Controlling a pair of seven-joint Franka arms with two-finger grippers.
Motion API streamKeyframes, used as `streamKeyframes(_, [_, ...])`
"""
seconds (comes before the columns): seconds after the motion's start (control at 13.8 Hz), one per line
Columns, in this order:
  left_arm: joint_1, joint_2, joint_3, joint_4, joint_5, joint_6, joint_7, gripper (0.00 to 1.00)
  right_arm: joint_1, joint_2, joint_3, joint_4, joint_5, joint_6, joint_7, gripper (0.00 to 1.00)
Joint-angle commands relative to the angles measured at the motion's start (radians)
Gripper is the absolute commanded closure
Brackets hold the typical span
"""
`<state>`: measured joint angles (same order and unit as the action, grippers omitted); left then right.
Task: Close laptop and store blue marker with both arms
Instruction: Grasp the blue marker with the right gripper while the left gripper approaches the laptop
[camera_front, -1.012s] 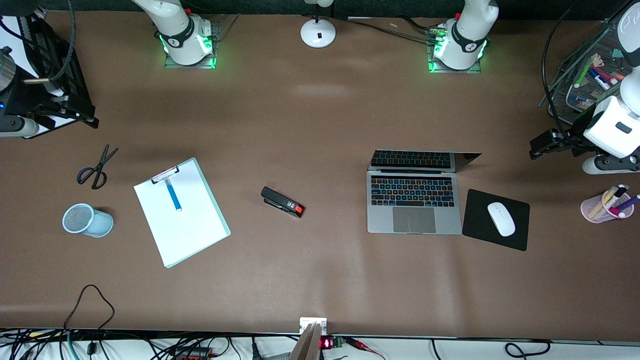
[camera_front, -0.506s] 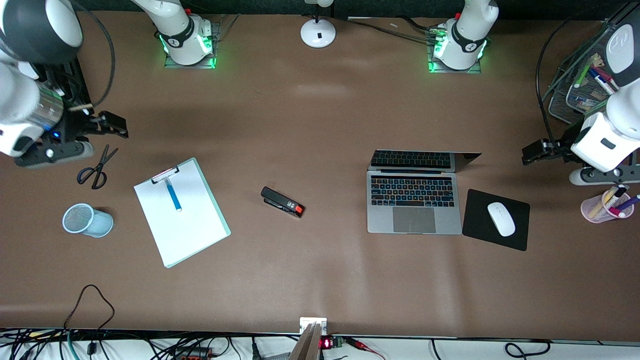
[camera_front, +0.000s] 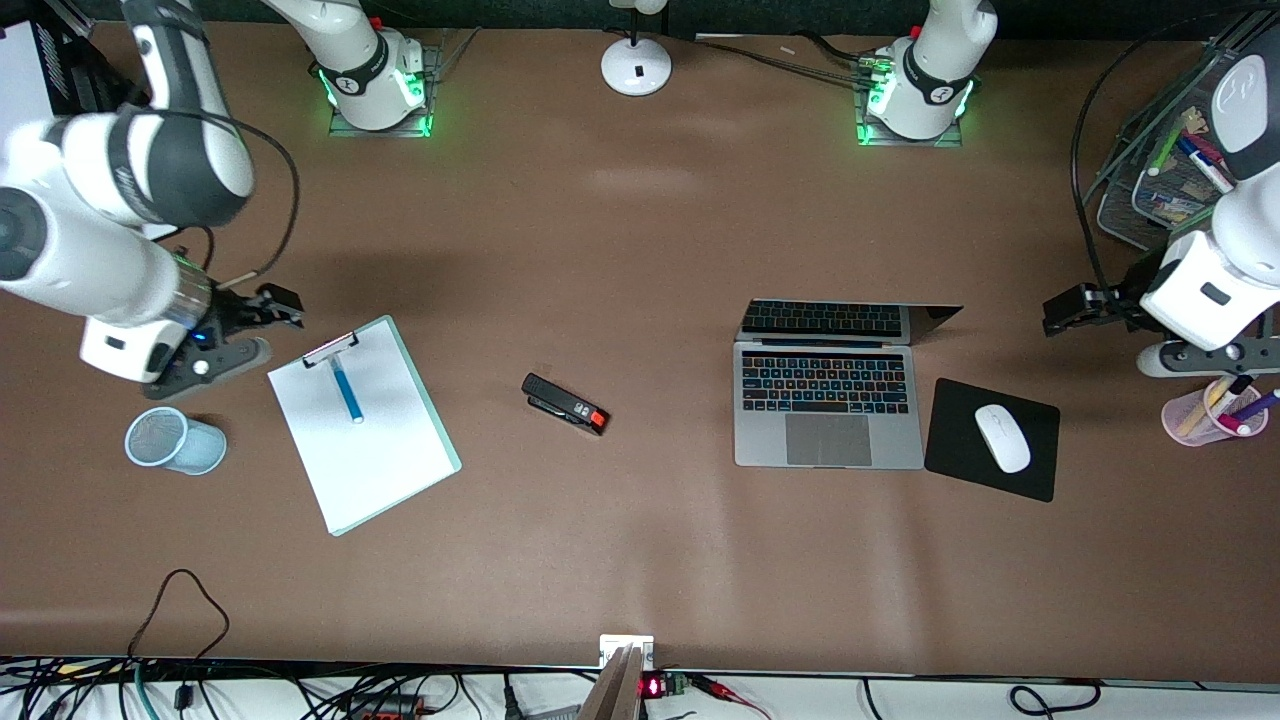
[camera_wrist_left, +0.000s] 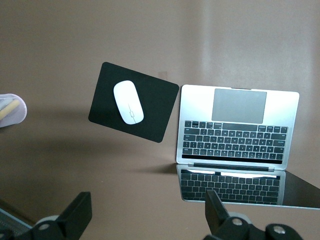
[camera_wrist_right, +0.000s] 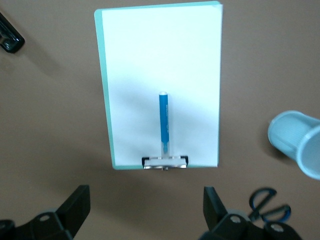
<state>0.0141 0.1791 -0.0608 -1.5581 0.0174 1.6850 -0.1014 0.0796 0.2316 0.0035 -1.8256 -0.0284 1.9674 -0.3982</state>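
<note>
The laptop (camera_front: 828, 400) stands open on the table toward the left arm's end, its lid (camera_front: 840, 320) upright; it also shows in the left wrist view (camera_wrist_left: 235, 125). The blue marker (camera_front: 347, 388) lies on the white paper of a clipboard (camera_front: 390, 450), under the clip; it also shows in the right wrist view (camera_wrist_right: 163, 120). My right gripper (camera_front: 278, 305) is open and empty above the table beside the clipboard's clip end, with its fingers wide apart in the right wrist view (camera_wrist_right: 145, 210). My left gripper (camera_front: 1062, 308) is open and empty above the table beside the laptop's lid, as the left wrist view (camera_wrist_left: 145, 215) shows.
A black mouse pad (camera_front: 1030, 470) with a white mouse (camera_front: 1002, 437) lies beside the laptop. A black stapler (camera_front: 565, 404) lies mid-table. A light-blue mesh cup (camera_front: 175, 440) stands upright near the clipboard. Scissors (camera_wrist_right: 270, 205) lie under my right hand. A pink cup (camera_front: 1210, 412) and wire tray (camera_front: 1160, 180) hold markers.
My right arm has swung in from the table's end to beside the clipboard's clip, covering the scissors. My left gripper has shifted slightly toward the laptop.
</note>
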Motion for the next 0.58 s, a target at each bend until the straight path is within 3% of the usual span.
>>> streamKeyframes(0.0, [-0.046,0.039,-0.002,0.036,0.006,-0.025,0.019,0.00,0.009,0.009,-0.007,-0.079,-0.015,0.120,-0.088,0.00])
streamKeyframes(0.07, [-0.068,0.039,-0.002,0.038,0.006,-0.021,0.019,0.01,0.005,0.032,-0.007,-0.083,-0.015,0.149,-0.143,0.05])
streamKeyframes(0.14, [-0.077,0.039,-0.002,0.038,0.007,-0.021,0.020,0.13,-0.001,0.052,-0.007,-0.087,-0.012,0.177,-0.186,0.11])
streamKeyframes(0.29, [-0.095,0.040,-0.007,0.036,0.003,-0.027,0.022,0.57,-0.003,0.093,-0.008,-0.089,-0.010,0.214,-0.200,0.23])
streamKeyframes(0.43, [-0.111,0.045,-0.007,0.036,0.003,-0.027,0.009,0.99,-0.003,0.130,-0.008,-0.089,-0.012,0.257,-0.200,0.28])
streamKeyframes(0.51, [-0.111,0.052,-0.010,0.036,-0.001,-0.027,0.015,1.00,-0.003,0.150,-0.008,-0.089,-0.012,0.283,-0.200,0.30])
